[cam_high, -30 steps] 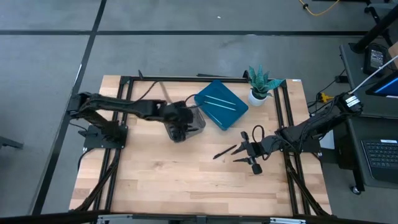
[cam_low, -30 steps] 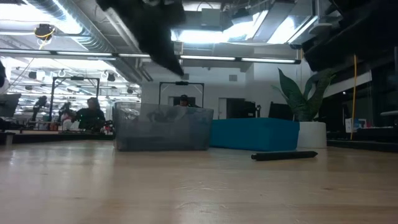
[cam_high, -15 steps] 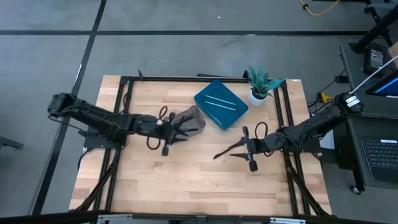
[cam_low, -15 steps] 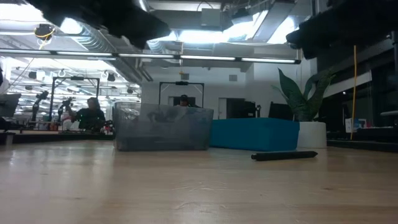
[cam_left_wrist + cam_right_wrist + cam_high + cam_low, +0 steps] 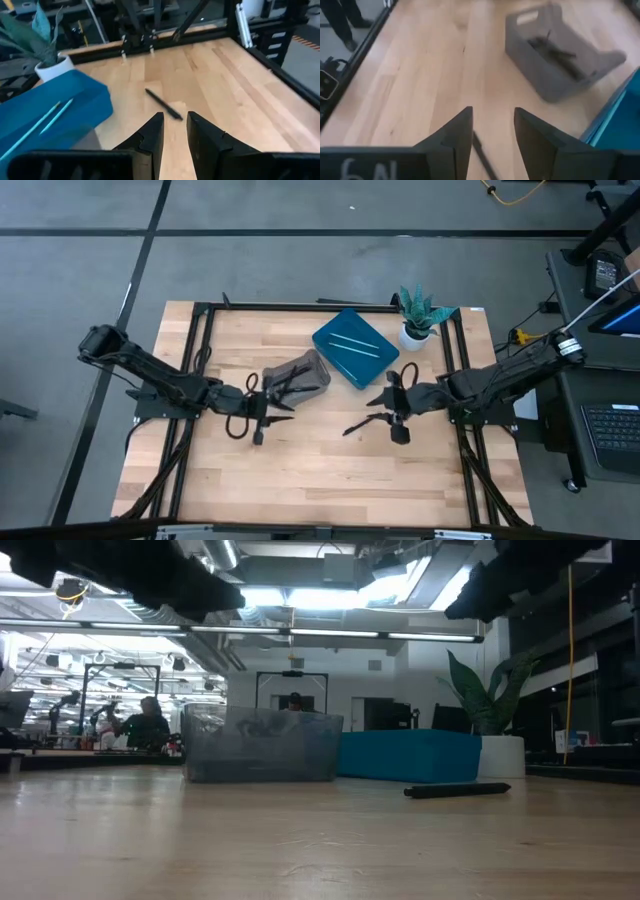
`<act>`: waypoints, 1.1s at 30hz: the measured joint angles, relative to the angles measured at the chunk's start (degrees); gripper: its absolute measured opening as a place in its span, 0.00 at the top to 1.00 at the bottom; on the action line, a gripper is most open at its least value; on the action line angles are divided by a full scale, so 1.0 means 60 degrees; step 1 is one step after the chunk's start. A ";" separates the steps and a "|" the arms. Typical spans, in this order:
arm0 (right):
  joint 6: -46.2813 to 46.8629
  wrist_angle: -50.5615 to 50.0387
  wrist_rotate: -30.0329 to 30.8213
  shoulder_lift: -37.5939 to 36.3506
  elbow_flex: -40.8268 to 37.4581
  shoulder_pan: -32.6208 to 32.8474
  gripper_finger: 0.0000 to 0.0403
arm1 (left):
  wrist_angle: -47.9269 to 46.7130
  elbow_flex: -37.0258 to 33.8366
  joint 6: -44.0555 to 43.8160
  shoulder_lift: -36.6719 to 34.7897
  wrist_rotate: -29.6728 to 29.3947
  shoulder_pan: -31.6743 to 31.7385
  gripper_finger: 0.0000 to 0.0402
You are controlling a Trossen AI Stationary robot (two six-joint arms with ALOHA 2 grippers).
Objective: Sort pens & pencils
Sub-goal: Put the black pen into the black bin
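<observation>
Black pen (image 5: 361, 423) alone remains on my counter (image 5: 300, 470); left tool (image 5: 284, 413) has withdrawn empty, open; right tool (image 5: 372, 413) arrives open above it.

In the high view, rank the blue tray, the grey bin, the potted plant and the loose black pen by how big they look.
1. Blue tray
2. Grey bin
3. Potted plant
4. Loose black pen, the slimmest by far
</observation>
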 joint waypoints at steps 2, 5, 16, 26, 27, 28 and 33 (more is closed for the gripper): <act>0.0278 -0.0756 -0.0312 0.0274 0.0473 -0.0131 0.64 | 0.0094 -0.0122 -0.0039 0.0000 -0.0218 -0.0125 0.80; 0.0511 -0.1283 -0.0643 0.0929 0.0973 -0.0238 0.64 | 0.0814 -0.0381 0.0058 0.0000 -0.0294 -0.0304 0.80; 0.0503 -0.3803 -0.1967 0.4091 0.3031 -0.0297 0.64 | 0.2927 -0.1541 0.0328 0.0004 -0.0114 -0.0485 0.80; -0.0418 -0.5433 -0.1959 0.6169 0.4301 -0.0301 0.64 | 0.2900 -0.1547 0.0439 0.0004 0.0441 -0.0487 0.80; -0.0503 -0.5536 -0.1959 0.6316 0.4360 -0.0301 0.64 | 0.2896 -0.1547 0.0435 0.0004 0.0444 -0.0487 0.80; -0.0579 -0.5570 -0.1959 0.6456 0.4400 -0.0301 0.64 | 0.2893 -0.1547 0.0435 0.0004 0.0447 -0.0487 0.80; -0.1036 -0.5603 -0.1708 0.6771 0.4436 -0.0305 0.64 | 0.2823 -0.1547 0.0431 0.0004 0.0449 -0.0487 0.80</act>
